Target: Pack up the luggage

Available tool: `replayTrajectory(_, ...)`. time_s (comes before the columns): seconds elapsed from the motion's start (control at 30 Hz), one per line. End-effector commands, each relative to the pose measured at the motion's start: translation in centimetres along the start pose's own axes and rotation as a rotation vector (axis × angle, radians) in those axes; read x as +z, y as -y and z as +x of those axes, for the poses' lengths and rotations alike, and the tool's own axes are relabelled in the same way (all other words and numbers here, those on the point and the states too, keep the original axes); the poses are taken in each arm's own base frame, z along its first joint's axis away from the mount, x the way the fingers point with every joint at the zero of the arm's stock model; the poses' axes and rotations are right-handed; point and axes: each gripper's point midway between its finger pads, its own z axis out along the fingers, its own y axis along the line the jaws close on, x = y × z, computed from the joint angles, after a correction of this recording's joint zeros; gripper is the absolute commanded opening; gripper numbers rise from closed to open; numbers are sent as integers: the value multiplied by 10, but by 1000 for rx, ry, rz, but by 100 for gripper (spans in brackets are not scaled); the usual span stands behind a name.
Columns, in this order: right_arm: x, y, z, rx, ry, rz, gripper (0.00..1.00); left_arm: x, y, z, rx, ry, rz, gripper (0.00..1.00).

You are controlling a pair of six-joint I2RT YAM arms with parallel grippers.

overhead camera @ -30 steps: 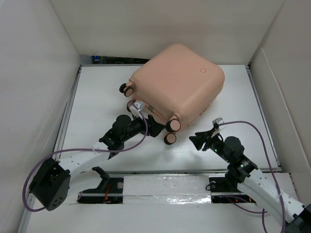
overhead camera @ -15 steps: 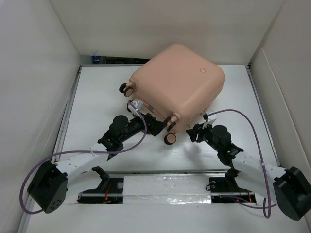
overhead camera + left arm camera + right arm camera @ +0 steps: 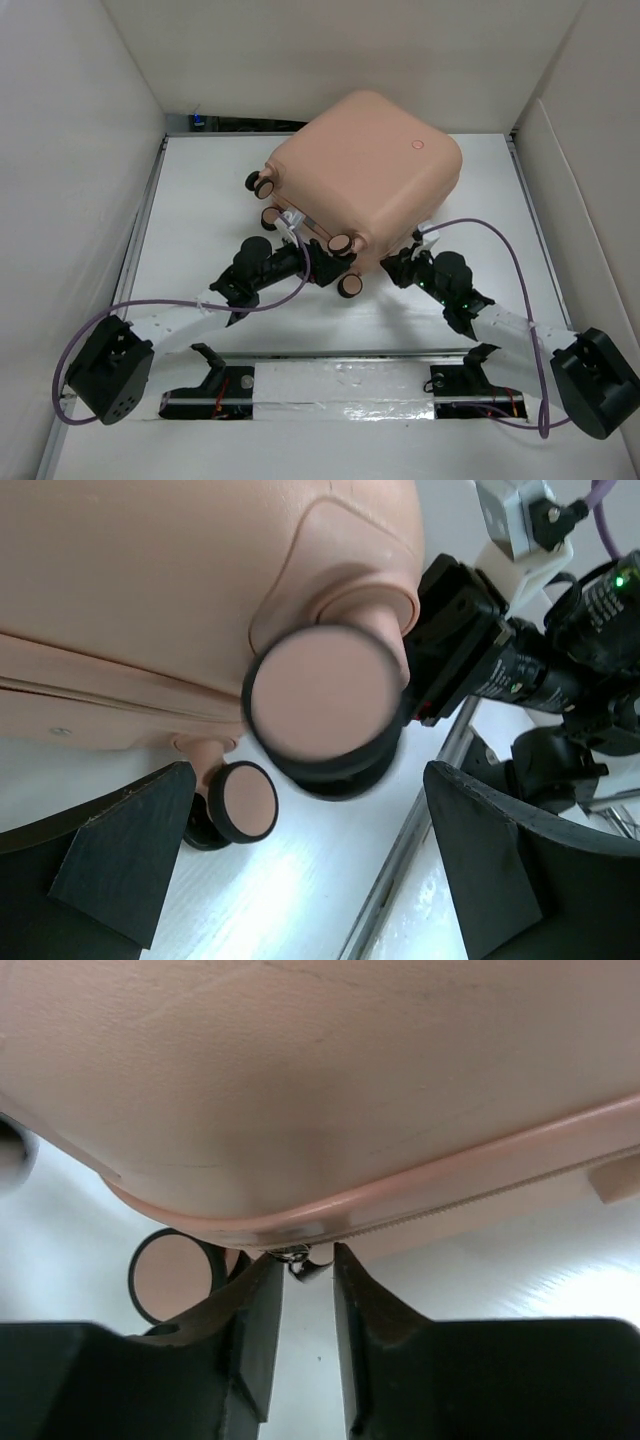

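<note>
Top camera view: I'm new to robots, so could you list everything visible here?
luggage: one, peach-pink, far middle of the table
caster wheels: four showing, pink and black, luggage's near-left side
zipper pull: one, metal, luggage's near edge
table: one, white, under everything
cables: two, purple, along the arms
left gripper: one, black, open, at the wheels
right gripper: one, black, fingers either side of the zipper pull

The suitcase (image 3: 365, 170) is plain peach-pink, with one small, darker pink round mark (image 3: 418, 144) near its upper right. Its caster wheels (image 3: 322, 698) have peach-pink faces ringed in black. The desk (image 3: 200, 200) is white and the walls (image 3: 70, 150) are off-white. The left fingers (image 3: 120, 850) and right fingers (image 3: 250, 1350) are matte black. Purple cables (image 3: 480, 228) loop beside white arm links (image 3: 170, 322) with black joints.
</note>
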Motion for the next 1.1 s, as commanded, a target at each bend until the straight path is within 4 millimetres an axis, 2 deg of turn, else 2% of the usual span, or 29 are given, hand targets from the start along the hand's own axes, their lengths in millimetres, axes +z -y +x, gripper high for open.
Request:
replayTrajectory(0.0, 11, -4, -52, -26, 151, -3, 26, 6, 37, -28, 41, 59, 150, 99)
replayTrajectory(0.03, 12, -4, -52, -25, 151, -4, 15, 10, 35, -28, 39, 52, 149, 99)
replayTrajectory(0.13, 14, -7, -55, -28, 155, -18, 0, 17, 39, -29, 30, 51, 181, 99)
replayTrajectory(0.27, 11, -21, -49, -18, 143, -44, 0, 26, 49, -35, 12, 53, 237, 98)
replayTrajectory(0.37, 3, -39, -27, -1, 88, -55, 0, 34, 61, -41, 2, 60, 293, 97)
replayTrajectory(0.4, -1, -47, -24, 10, 84, -73, 0, 36, 63, -47, 4, 77, 299, 96)
replayTrajectory(0.43, -6, -64, -9, 22, 40, -118, 0, 42, 68, -49, 4, 75, 310, 96)
replayTrajectory(0.47, -9, -72, -2, 28, 17, -138, 0, 46, 75, -48, 6, 71, 325, 96)
replayTrajectory(0.6, -24, -109, 10, 44, -46, -205, 0, 59, 96, -57, 15, 89, 366, 95)
replayTrajectory(0.73, -27, -126, 6, 62, -48, -241, 0, 65, 105, -69, -15, 113, 400, 95)
replayTrajectory(0.8, -21, -138, 2, 77, -40, -273, 0, 67, 109, -74, -37, 123, 419, 94)
replayTrajectory(0.93, 2, -149, -14, 163, 58, -256, 0, 73, 130, -65, -69, 100, 465, 94)
replayTrajectory(0.97, 7, -156, -34, 207, 147, -276, 0, 74, 135, -65, -75, 100, 475, 94)
replayTrajectory(1.0, 18, -154, -24, 231, 143, -257, 0, 75, 136, -68, -79, 109, 481, 94)
replayTrajectory(1.03, 23, -154, -32, 254, 194, -250, 0, 78, 141, -62, -96, 98, 485, 94)
replayTrajectory(1.07, 22, -161, -60, 309, 315, -290, 0, 78, 145, -63, -104, 100, 493, 93)
